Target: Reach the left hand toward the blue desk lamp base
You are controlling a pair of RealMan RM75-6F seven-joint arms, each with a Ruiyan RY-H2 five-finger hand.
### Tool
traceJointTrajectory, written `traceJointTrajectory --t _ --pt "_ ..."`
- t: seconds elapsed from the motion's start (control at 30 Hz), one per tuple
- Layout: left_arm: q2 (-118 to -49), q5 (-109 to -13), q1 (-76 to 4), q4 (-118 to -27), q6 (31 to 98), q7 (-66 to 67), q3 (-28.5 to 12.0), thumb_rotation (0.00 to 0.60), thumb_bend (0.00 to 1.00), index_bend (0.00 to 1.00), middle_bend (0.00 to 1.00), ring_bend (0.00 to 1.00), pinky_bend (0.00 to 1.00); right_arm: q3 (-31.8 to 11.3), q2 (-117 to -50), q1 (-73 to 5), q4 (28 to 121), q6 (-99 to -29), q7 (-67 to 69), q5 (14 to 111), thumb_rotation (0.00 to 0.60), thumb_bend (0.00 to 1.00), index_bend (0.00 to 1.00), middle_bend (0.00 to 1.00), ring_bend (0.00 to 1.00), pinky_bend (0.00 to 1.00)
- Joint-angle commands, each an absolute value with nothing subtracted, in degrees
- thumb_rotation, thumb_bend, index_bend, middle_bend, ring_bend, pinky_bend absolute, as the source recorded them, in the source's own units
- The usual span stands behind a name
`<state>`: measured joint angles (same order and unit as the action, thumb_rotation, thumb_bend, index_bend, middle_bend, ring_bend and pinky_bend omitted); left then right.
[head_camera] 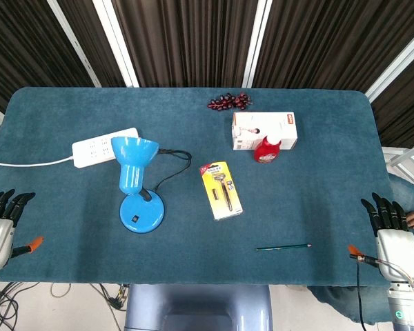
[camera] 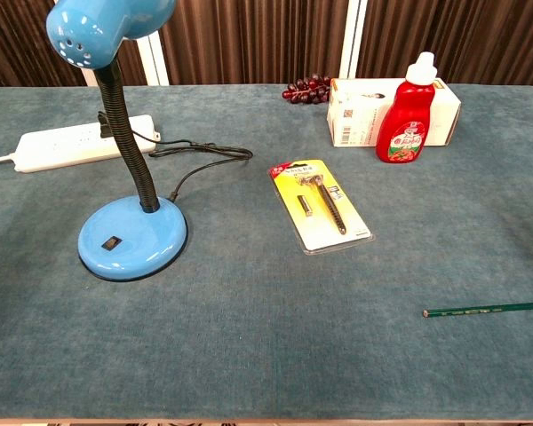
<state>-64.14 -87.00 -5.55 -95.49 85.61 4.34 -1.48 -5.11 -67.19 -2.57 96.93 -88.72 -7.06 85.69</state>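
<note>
The blue desk lamp stands left of centre on the table, its round base [head_camera: 141, 212] [camera: 131, 239] flat on the cloth and its shade [head_camera: 133, 152] [camera: 107, 24] raised on a black flexible neck. My left hand [head_camera: 1, 223] hovers at the table's left front edge, fingers apart and holding nothing, well to the left of the lamp base. At the right front edge is my right hand [head_camera: 391, 232], also open and empty. Neither hand shows in the chest view.
A white power strip [head_camera: 103, 147] [camera: 80, 144] lies behind the lamp, its black cord [camera: 200, 155] looping to the base. A packaged razor [head_camera: 221, 189], a red bottle [camera: 407, 111], a white box [head_camera: 264, 129], dark grapes [head_camera: 229, 102] and a green pencil [head_camera: 283, 246] lie to the right.
</note>
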Motion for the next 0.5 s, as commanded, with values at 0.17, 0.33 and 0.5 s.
traceJointTrajectory --t 0.17,0.33,0.5 --pt "-64.09 -86.97 -5.49 -95.55 85.67 4.36 -1.52 0.600 0.13 0.13 0.16 0.04 0.06 -5.12 -67.18 -2.55 96.94 -88.76 -7.00 85.71 0.600 0.14 0.12 0.05 0.04 0.00" --pt "-63.97 -87.07 -5.35 -95.66 85.97 4.18 -1.58 0.600 0.13 0.13 0.16 0.04 0.06 -5.14 -67.18 -2.52 96.97 -88.82 -6.94 85.72 0.600 0.14 0.12 0.05 0.04 0.00" --pt "-63.93 -86.96 -5.31 -95.64 85.95 3.93 -1.62 0.600 0.13 0.11 0.16 0.04 0.06 -5.22 -67.13 -2.43 97.09 -89.00 -6.92 85.65 0.600 0.14 0.12 0.05 0.04 0.00"
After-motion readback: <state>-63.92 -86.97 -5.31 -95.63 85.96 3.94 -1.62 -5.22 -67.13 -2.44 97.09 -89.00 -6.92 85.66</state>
